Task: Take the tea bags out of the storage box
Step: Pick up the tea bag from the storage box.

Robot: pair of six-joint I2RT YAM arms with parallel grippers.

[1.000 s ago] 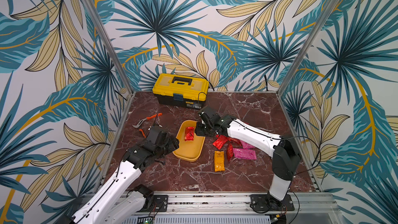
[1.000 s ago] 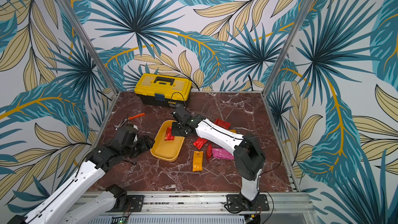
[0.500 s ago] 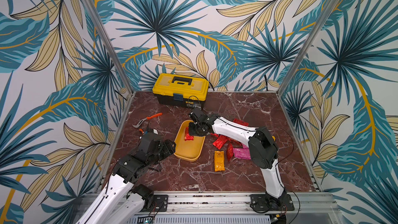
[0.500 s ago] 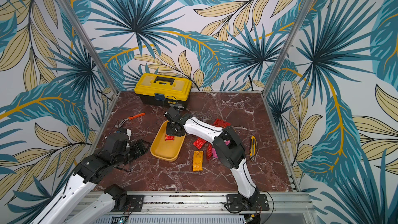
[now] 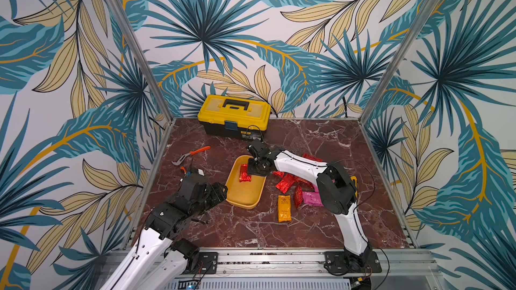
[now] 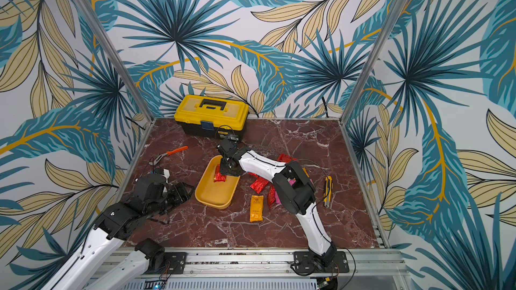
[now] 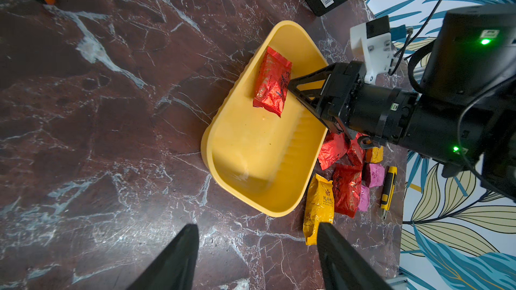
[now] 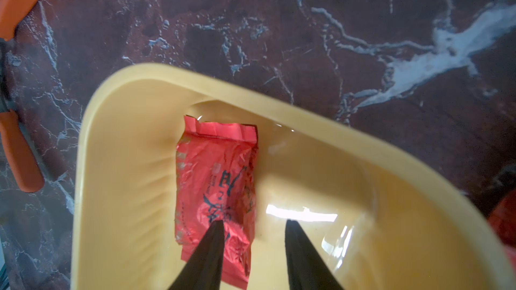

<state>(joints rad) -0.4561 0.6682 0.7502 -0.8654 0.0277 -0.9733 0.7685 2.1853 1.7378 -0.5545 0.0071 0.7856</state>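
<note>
Right fingers [image 8: 205, 255] are standing apart at the red bag [image 8: 215, 179] in the box [image 8: 125, 191]; left fingers [image 7: 173, 260] are hanging apart nearby.

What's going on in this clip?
The right gripper is reaching into the storage box. Its jaws are open over the only tea bag in it, a red one, and are not gripping it. The other tea bags lie on the table beside the box. The left gripper hovers open by the box's near corner, holding nothing.
</note>
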